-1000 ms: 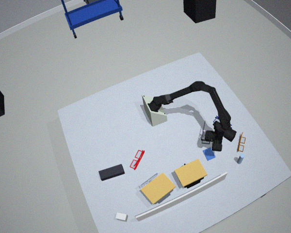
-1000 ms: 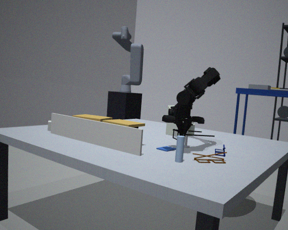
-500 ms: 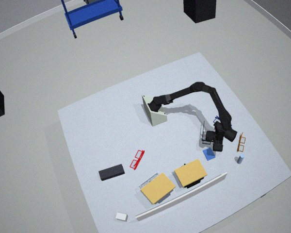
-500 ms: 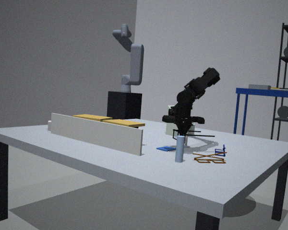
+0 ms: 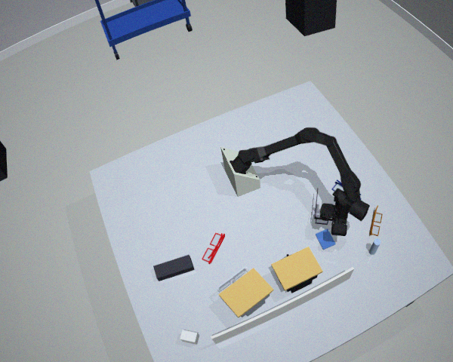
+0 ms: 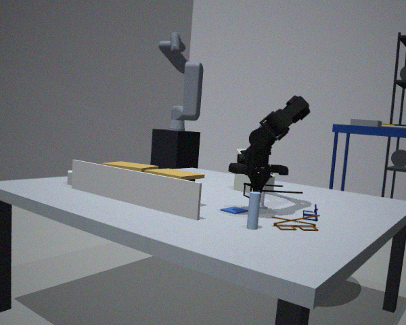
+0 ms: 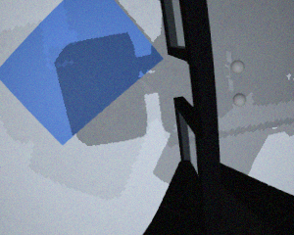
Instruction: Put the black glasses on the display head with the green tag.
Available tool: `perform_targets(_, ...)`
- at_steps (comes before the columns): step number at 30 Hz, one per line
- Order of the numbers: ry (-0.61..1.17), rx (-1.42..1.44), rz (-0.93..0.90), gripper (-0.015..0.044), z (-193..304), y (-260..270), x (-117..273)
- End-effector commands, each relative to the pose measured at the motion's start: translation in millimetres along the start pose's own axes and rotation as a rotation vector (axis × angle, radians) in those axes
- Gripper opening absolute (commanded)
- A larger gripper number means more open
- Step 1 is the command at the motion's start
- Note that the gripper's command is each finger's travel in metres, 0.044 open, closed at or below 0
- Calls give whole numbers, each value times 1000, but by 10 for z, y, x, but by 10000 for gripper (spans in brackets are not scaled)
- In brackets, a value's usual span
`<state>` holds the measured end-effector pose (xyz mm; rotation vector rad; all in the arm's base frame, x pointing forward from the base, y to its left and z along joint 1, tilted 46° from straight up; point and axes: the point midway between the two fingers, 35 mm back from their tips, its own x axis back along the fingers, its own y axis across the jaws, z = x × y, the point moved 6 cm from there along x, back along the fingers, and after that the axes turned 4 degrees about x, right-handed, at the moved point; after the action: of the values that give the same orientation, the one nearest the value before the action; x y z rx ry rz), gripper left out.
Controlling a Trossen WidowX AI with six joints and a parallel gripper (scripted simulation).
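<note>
The black glasses (image 5: 322, 223) (image 6: 244, 190) are held level above the table, with their two thin temples pointing back toward the arm's base side. My gripper (image 6: 257, 189) points down and is shut on the front of the black glasses; its fingertips are hidden in the top view. A small pale stand (image 6: 262, 200) shows beneath the glasses. Two yellow boards (image 5: 297, 268) (image 5: 246, 292) lie over darker shapes that may be the display heads. A black part (image 5: 303, 284) shows under the right board. The heads' faces and the green tag cannot be seen.
A blue flat square (image 5: 325, 239) (image 6: 234, 210) (image 7: 26, 73) lies near the gripper. Orange glasses (image 5: 370, 225), a blue-grey cylinder (image 5: 374, 246) (image 6: 253, 210), blue glasses (image 5: 337, 184), red glasses (image 5: 217, 246) and a black box (image 5: 174, 267) stand around. A long white wall (image 5: 283, 305) (image 6: 137, 189) runs in front of the boards.
</note>
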<state>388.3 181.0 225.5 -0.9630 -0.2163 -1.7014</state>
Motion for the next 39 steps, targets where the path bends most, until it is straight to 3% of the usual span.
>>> perform_targets(1,0,-6,-1,0,-7,4,-2)
perform_targets(12,-1,-6,-1,0,-49,3,9)
perform_targets(22,-4,-6,-2,0,-116,0,576)
perform_targets(28,-5,-10,-3,0,-127,9,592)
perform_targets(39,-13,-234,-31,0,-683,515,754)
